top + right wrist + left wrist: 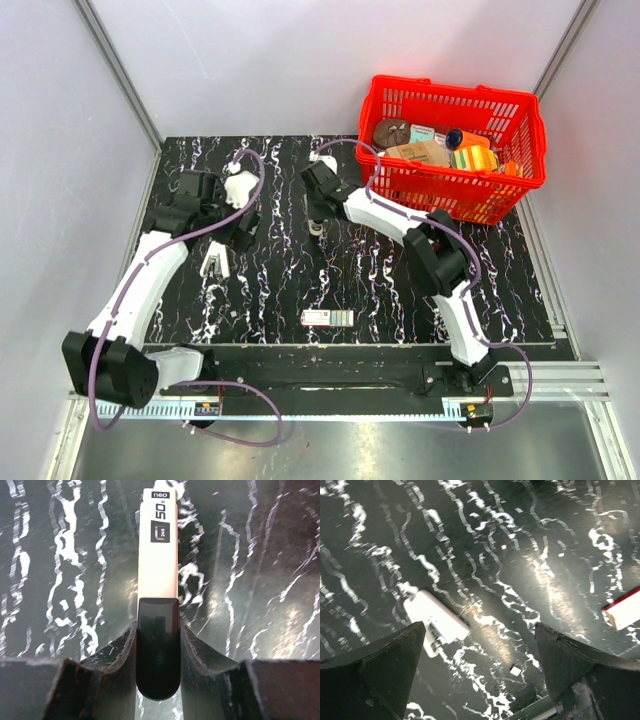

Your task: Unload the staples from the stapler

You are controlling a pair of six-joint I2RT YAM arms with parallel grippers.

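Two-armed piece: small, white, lying flat on the black marbled table [400,300], its two arms slightly splayed. My right claw [158,630] pinches the slim white stapler [159,545] by its black end; printed 50 and 24/6.

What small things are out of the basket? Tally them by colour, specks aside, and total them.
White: 2, the two-armed piece and the black-tipped stapler in the right claw.
Red, white and green: 1, the small box.
Total: 3

box [625,611] cut at right edge; white piece [437,622] partly behind left end effector [480,626] | staples too small
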